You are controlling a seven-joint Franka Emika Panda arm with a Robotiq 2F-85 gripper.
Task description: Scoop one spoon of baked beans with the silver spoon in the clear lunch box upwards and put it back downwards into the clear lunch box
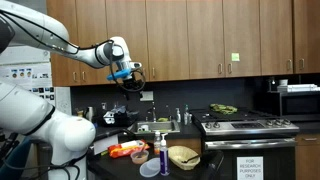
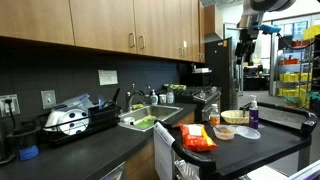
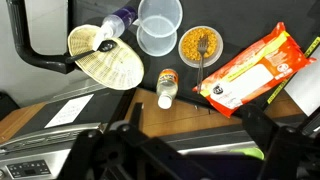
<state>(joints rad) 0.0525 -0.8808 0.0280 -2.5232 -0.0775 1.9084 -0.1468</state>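
Tool (image 1: pixel 131 84) high up, spread wide, empty; silver spoon (image 3: pixel 203 52) rests in clear lunch box (image 3: pixel 182 42).

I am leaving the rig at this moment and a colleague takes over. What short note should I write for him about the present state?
Tool: high above the black cart, appears open, holds nothing.
Clear lunch box: on the black cart with baked beans inside, between the empty clear container and the orange bag.
Silver spoon: lies in the beans, handle pointing to the lower edge of the wrist view.
Done: nothing that shows; the spoon is not grasped.
Left: go down, grasp the handle, lift one scoop, then tip it back into the box.
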